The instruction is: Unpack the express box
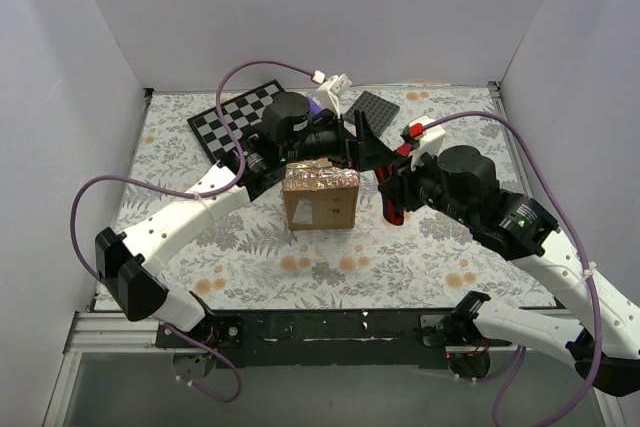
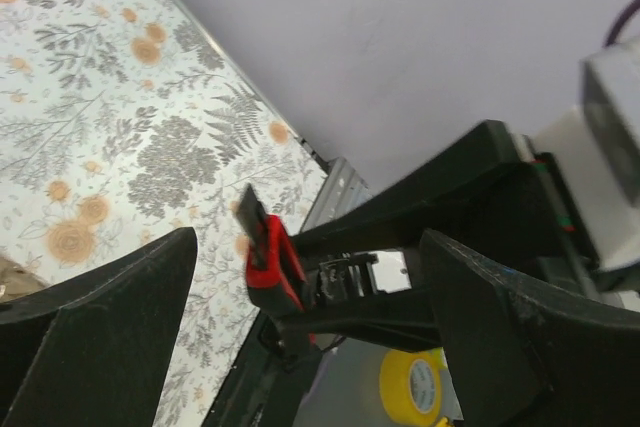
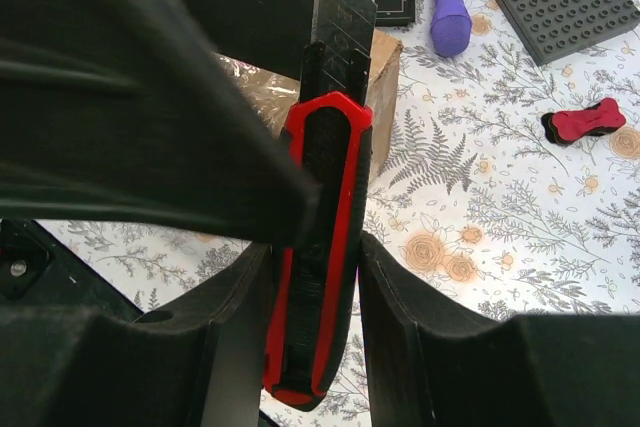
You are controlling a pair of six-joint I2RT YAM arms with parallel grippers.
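The express box (image 1: 320, 197) is a small brown carton with glossy tape on top, standing mid-table. It also shows in the right wrist view (image 3: 385, 72). My right gripper (image 1: 395, 190) is just right of the box, shut on a red and black utility knife (image 3: 325, 207). The knife's blade (image 3: 343, 7) is extended. My left gripper (image 1: 365, 150) hovers open and empty behind the box's right corner, above the knife. In the left wrist view the knife (image 2: 268, 262) lies between the wide-open fingers (image 2: 110, 317).
A checkerboard (image 1: 235, 117) and a dark grey studded plate (image 1: 375, 107) lie at the back. A purple pen (image 3: 450, 2) and a red bone-shaped piece (image 3: 585, 119) lie near them. A yellow tape roll (image 2: 425, 387) sits off the table's edge. White walls enclose three sides.
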